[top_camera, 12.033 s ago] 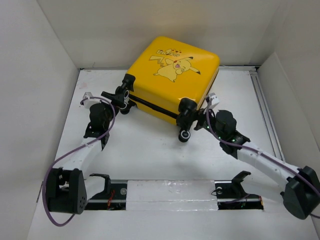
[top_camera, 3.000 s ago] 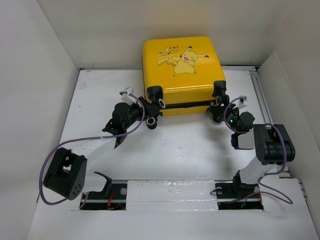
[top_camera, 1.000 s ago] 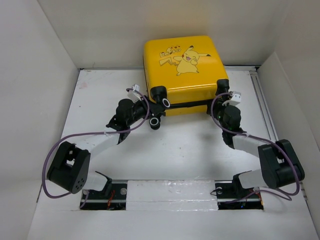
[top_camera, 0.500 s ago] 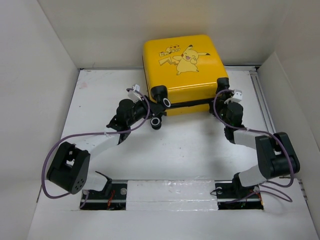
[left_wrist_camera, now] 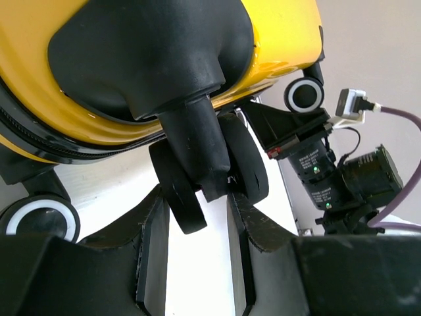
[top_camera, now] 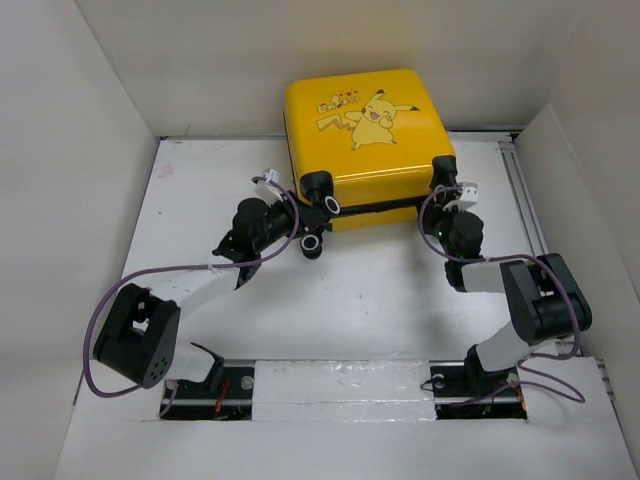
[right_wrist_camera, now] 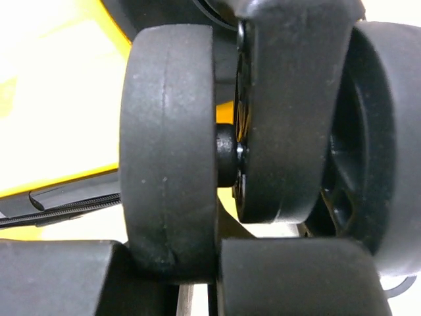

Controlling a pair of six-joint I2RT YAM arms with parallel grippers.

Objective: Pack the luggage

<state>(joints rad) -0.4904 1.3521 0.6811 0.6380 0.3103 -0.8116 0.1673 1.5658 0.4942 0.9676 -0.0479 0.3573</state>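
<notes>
The yellow luggage (top_camera: pixel 365 135) lies flat and closed at the back of the white table, its Pikachu picture facing up and its wheels toward me. My left gripper (top_camera: pixel 303 215) is shut on the left front wheel caster (left_wrist_camera: pixel 204 158), one finger on each side of the twin black discs. In the left wrist view that gripper (left_wrist_camera: pixel 197 214) holds the discs at its fingertips. My right gripper (top_camera: pixel 445 198) is shut just under the right front wheel (right_wrist_camera: pixel 171 151), whose black disc is close to both fingers (right_wrist_camera: pixel 296 276). In its own view the right gripper (right_wrist_camera: pixel 172 257) sits tight under the wheel.
White walls (top_camera: pixel 90 150) close in the table on the left, back and right. A metal rail (top_camera: pixel 520 200) runs along the right side. The arm bases and a taped strip (top_camera: pixel 340 385) lie along the near edge. Another suitcase wheel (top_camera: pixel 312 243) rests beside my left gripper.
My right gripper has closed just under the right front wheel, and the right arm's elbow has folded inward. The left arm and the luggage have barely moved.
</notes>
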